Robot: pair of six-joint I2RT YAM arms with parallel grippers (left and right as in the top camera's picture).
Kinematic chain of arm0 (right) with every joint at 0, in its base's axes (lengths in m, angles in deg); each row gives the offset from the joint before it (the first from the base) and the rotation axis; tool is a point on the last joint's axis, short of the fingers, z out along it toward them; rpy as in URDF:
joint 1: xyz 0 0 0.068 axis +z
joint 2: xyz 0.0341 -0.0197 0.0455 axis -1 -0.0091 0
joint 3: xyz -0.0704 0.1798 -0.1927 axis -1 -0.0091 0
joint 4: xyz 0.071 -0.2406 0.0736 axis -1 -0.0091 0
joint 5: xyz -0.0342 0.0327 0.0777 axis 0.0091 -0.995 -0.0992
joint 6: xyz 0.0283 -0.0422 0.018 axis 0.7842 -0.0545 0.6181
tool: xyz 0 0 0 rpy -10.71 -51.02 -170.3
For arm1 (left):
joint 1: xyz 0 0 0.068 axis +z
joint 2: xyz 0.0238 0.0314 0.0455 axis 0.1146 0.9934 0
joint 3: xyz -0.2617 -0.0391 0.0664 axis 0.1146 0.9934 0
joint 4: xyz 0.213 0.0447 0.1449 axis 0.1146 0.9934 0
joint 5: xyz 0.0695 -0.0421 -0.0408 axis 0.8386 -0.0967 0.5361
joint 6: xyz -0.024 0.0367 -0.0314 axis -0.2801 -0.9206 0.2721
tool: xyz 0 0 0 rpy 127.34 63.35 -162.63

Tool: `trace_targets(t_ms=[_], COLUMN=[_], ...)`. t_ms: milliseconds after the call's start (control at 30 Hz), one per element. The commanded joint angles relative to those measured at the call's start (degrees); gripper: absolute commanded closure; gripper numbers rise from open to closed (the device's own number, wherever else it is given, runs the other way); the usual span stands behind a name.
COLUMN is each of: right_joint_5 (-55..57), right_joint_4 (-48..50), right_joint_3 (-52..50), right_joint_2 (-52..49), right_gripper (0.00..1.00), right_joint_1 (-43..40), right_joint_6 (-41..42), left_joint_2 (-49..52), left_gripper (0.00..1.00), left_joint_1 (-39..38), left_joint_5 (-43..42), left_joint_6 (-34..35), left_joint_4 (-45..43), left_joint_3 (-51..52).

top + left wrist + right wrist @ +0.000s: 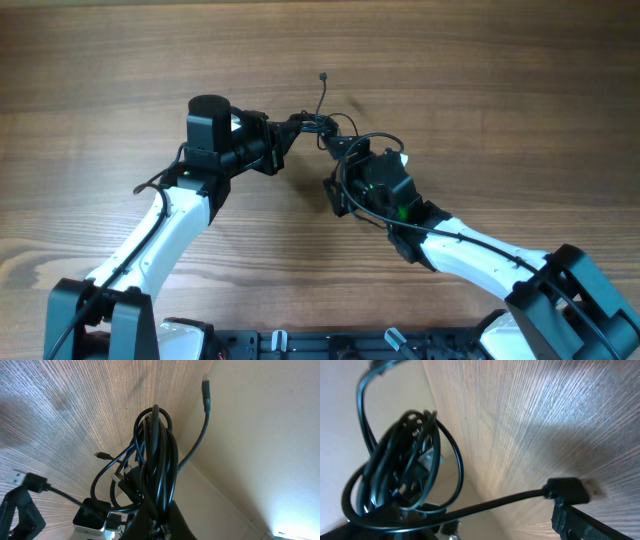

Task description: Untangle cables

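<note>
- Cables (400,470): black coiled bundle at left, beside the wood-grain table (530,420)
- Strand (361,400): arcs up toward the top-left corner
- Plug (572,490): metal-tipped, on a cord running right from the bundle

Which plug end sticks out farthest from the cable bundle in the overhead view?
The small plug on the lone strand running toward the image top; other ends stay near the cable bundle.

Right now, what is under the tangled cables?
The wooden table and both grippers show around the cables. Whatever lies straight beneath them is hidden by the bundle itself.
</note>
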Motion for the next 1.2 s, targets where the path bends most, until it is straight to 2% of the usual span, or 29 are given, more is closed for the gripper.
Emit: trace_targets(t_ms=[0, 133, 300, 533, 567, 600, 667, 733, 767, 833, 1033, 1167], right_joint_5=[2.7, 2.6, 2.5, 8.8, 10.0, 10.2, 10.2, 10.2, 10.2, 10.2, 11.7, 11.7], right_joint_4=[-0.5, -0.9, -0.5, 0.5, 0.4, -0.2, -2.9, -4.7, -5.7, -5.6, -5.6, -5.3], right_joint_3=[0.2, 0.2, 0.2, 0.2, 0.2, 0.2, 0.2, 0.2, 0.2, 0.2, 0.2, 0.2], right_joint_2=[-0.7, -0.9, -2.8, -3.6, -3.6, -3.6, -3.6, -3.6, -3.6, -3.6, -3.6, -3.6], right_gripper=[0.00, 0.02, 0.07, 0.41, 0.53, 0.59, 0.75, 0.81, 0.82, 0.82, 0.75, 0.49], right_joint_1=[0.2, 0.2, 0.2, 0.2, 0.2, 0.2, 0.2, 0.1, 0.0, -0.3, -4.1, -7.7], right_joint_6=[2.6, 2.8, 8.1, 8.3, 8.0, 7.8, 1.8, -5.2, -13.2, -18.1, -24.7, -29.5], left_joint_2=[-0.5, -0.5, -0.5, -0.5, -0.5, -0.5, -0.5, -0.5, -0.5, -0.5, -0.5, -0.5], left_gripper=[0.96, 0.96, 0.96, 0.96, 0.96, 0.96, 0.96, 0.96, 0.96, 0.96, 0.96, 0.96], left_joint_1=[-0.2, -0.6, -4.9, -8.5, -8.5, -8.3, -6.4, -3.5, -0.9, 2.5, 7.0, 7.0], left_joint_5=[-1.1, -1.1, -1.1, -1.6, -2.0, -2.0, -2.0, -2.0, -2.2, -3.4, -10.3, -12.5], left_joint_6=[0.8, 1.8, 9.8, 11.5, 11.5, 11.5, 11.4, 10.6, 8.7, 5.1, -9.2, -21.2], left_joint_4=[-0.3, -0.3, -1.3, -1.9, -2.0, -2.5, -8.8, -17.4, -23.8, -29.1, -29.6, -29.6], left_joint_3=[-0.7, -0.7, -0.7, -0.7, -0.7, -0.7, -0.7, -0.7, -0.7, -0.7, -0.7, -0.7])
